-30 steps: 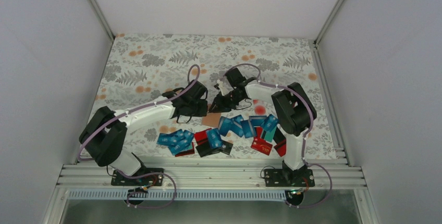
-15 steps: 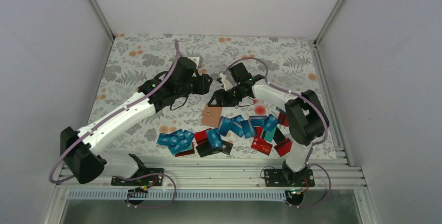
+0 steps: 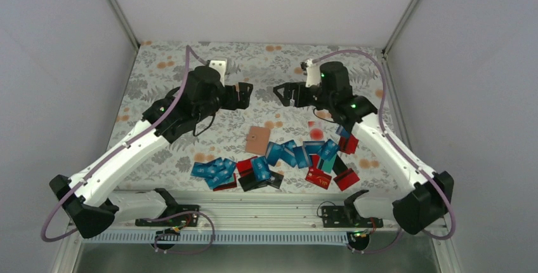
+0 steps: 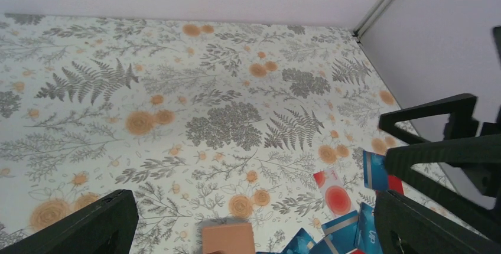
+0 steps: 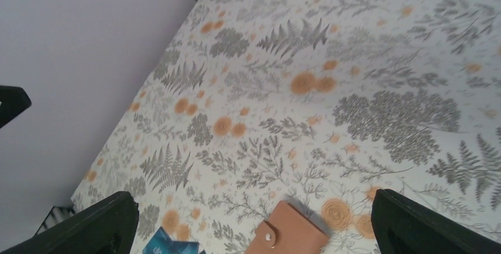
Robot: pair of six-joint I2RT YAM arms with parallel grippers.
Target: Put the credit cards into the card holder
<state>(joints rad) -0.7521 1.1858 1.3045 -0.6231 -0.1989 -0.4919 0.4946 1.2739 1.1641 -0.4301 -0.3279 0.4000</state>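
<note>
The tan card holder (image 3: 257, 140) lies flat on the flowered cloth, snapped shut, with nothing touching it. It also shows at the bottom of the left wrist view, card holder (image 4: 227, 239), and of the right wrist view, card holder (image 5: 289, 233). The credit cards (image 3: 279, 162), blue, teal, red and black, lie heaped in a band in front of it. My left gripper (image 3: 246, 95) hangs open and empty above and behind the holder. Facing it, my right gripper (image 3: 281, 94) is open and empty too. Both wrist views show wide jaws, left gripper (image 4: 255, 207) and right gripper (image 5: 251, 207).
A white card with a red spot (image 3: 315, 132) lies right of the holder, seen too as the spotted card (image 4: 334, 192). White walls (image 3: 76, 63) close in both sides and the back. An aluminium rail (image 3: 254, 213) runs along the near edge.
Both grippers were low at the card holder and shut or nearly so. They have opened, lifted off it and drawn back and apart. The holder stays on the cloth.
</note>
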